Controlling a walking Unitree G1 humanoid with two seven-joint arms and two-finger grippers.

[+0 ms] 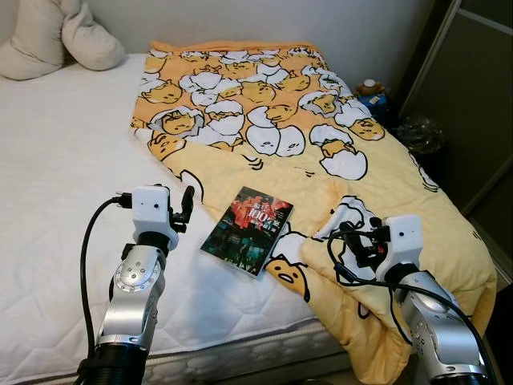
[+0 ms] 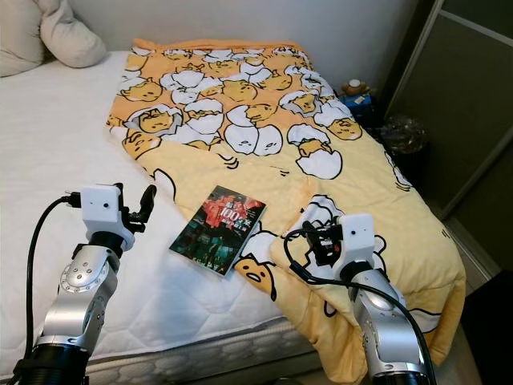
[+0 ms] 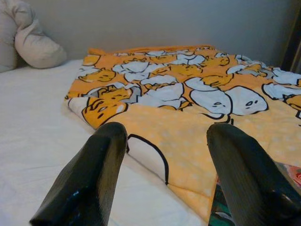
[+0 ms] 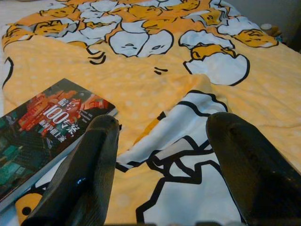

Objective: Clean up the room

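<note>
Simply a book (image 1: 248, 229) on yellow blanket (image 1: 321, 152)

A white quilted mattress (image 1: 56, 160) covered the bed. Two cream pillows (image 1: 56, 36) lay at its far left corner against a plain wall (image 1: 264, 20). A dark sliding wardrobe door (image 1: 473, 96) stood to the right, with a small plush toy (image 1: 370, 87) near its base.

A bedroom in a home, plainly. Bed (image 1: 56, 160) with a white quilted mattress taking up most of the scene. Yellow cartoon-egg blanket (image 1: 321, 104) spread over its right half. Cream pillows (image 1: 60, 36) heaped at the far left against a plain wall. Dark wardrobe door (image 1: 473, 96) on the right. Small soft toy (image 1: 369, 87) tucked in the far right corner.
</note>
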